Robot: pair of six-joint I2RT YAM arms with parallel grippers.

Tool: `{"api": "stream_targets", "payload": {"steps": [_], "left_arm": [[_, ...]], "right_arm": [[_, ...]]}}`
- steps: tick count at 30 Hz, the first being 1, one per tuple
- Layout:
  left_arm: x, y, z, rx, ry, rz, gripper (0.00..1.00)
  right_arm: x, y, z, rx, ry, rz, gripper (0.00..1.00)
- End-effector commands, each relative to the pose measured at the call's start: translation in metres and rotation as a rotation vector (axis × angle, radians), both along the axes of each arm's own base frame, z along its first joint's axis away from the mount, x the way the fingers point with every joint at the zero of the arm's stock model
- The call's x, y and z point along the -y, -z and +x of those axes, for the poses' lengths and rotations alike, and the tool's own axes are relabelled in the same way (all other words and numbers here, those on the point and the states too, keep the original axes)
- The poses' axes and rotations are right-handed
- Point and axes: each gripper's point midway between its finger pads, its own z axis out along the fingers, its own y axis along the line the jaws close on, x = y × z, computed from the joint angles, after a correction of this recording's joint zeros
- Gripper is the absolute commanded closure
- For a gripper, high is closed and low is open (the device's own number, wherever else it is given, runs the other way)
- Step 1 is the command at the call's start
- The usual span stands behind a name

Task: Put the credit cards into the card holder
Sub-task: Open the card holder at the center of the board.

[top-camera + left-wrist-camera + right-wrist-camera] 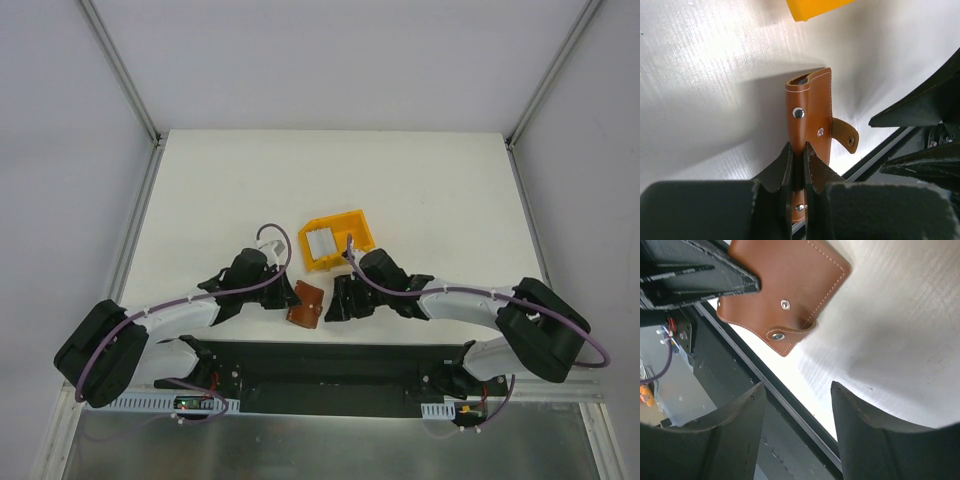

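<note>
Left tool (797,150) is closed on the card holder (810,115), fingers pinched tight on 1 brown leather flap near its lower end. Holder is folded over with the stitched brown side out and metal snaps showing. The snap tab (846,136) sticks out to the side, unfastened. Top view puts the holder at the near edge of the table (230,200), between the 2 tools and just ahead of the black base plate (330,365). Can't tell if it's resting on the table or lifted slightly.

Right tool (797,390) is open, fingers spread with nothing between them, over bare table just beside the holder and not touching it. In the right wrist view the holder sits up-left of the fingers, with the left tool's black finger across its corner.

Credit cards (320,241) are a light grey stack inside the yellow bin (352,228), which sits just behind the holder. Card count not readable. Can't tell if any card is inside the holder.
</note>
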Motion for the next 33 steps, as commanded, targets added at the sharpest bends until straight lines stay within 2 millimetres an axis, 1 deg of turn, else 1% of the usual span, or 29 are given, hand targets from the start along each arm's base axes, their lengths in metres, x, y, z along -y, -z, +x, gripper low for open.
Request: {"api": "stream_targets", "payload": {"steps": [1,2,4,7,9,15,21,24,28,30,33], "left_arm": [[-0.007,0.001,0.003,0.021,-0.067,0.027,1.0],[-0.007,0.0,0.003,0.026,-0.073,0.027,1.0],[-0.008,-0.001,0.003,0.027,-0.088,0.024,1.0],[-0.008,-0.002,0.002,0.026,-0.099,0.02,1.0],[-0.008,-0.004,0.003,0.028,-0.104,0.017,1.0],[-0.009,-0.003,0.0,0.026,-0.099,0.019,1.0],[-0.007,-0.005,-0.001,0.032,-0.091,0.013,1.0],[-0.007,-0.006,-0.001,0.034,-0.092,0.011,1.0],[-0.008,-0.005,-0.001,0.033,-0.095,0.013,1.0],[-0.009,-0.004,-0.001,0.031,-0.096,0.015,1.0],[-0.011,-0.003,-0.001,0.033,-0.101,0.028,1.0]], "right_arm": [[-0.03,-0.022,0.015,0.006,0.066,0.066,0.4],[-0.033,-0.021,0.016,0.0,0.072,0.049,0.38],[-0.038,-0.014,0.018,-0.01,0.099,0.001,0.34],[-0.044,-0.006,0.025,-0.01,0.153,-0.038,0.34],[-0.044,-0.001,0.031,-0.004,0.19,-0.063,0.33],[-0.037,0.012,0.039,0.016,0.229,-0.15,0.37],[-0.047,0.009,0.044,0.027,0.223,-0.127,0.38],[-0.048,0.009,0.048,0.035,0.232,-0.139,0.38],[-0.044,0.016,0.047,0.021,0.235,-0.181,0.54],[-0.042,0.018,0.045,0.016,0.237,-0.189,0.67],[-0.036,0.017,0.044,0.023,0.244,-0.191,0.81]]}}
